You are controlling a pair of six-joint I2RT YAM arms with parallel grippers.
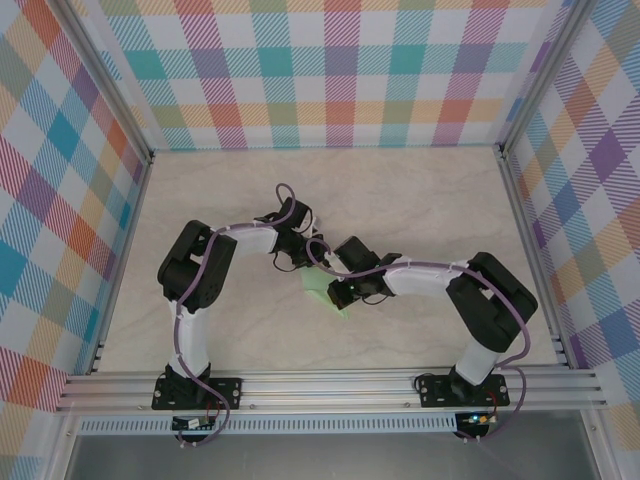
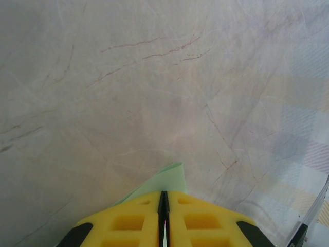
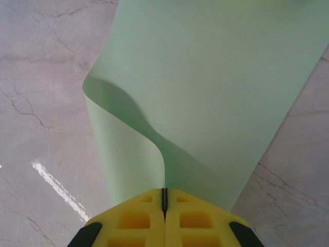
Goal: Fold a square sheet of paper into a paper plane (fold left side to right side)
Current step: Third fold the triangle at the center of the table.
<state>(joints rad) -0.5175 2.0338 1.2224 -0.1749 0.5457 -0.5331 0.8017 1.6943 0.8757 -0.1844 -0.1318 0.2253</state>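
The square sheet of paper (image 3: 205, 77) is pale green and lifted into a loose curl, one edge rolling over at the left. My right gripper (image 3: 164, 191) is shut on its near edge, and the sheet rises straight out of the slit between the yellow fingers. My left gripper (image 2: 164, 194) is shut on another corner of the sheet (image 2: 167, 177), which pokes out past its fingertips. From above, both grippers meet at mid-table, left (image 1: 300, 238) and right (image 1: 345, 290), with a strip of green paper (image 1: 322, 296) showing under the right one. The paper plane is not finished yet.
A marbled beige tabletop (image 1: 420, 200) lies all round the sheet. Plaid walls (image 1: 340, 70) on metal rails enclose the back and both sides. An aluminium rail (image 1: 330, 385) carrying both arm bases runs along the near edge.
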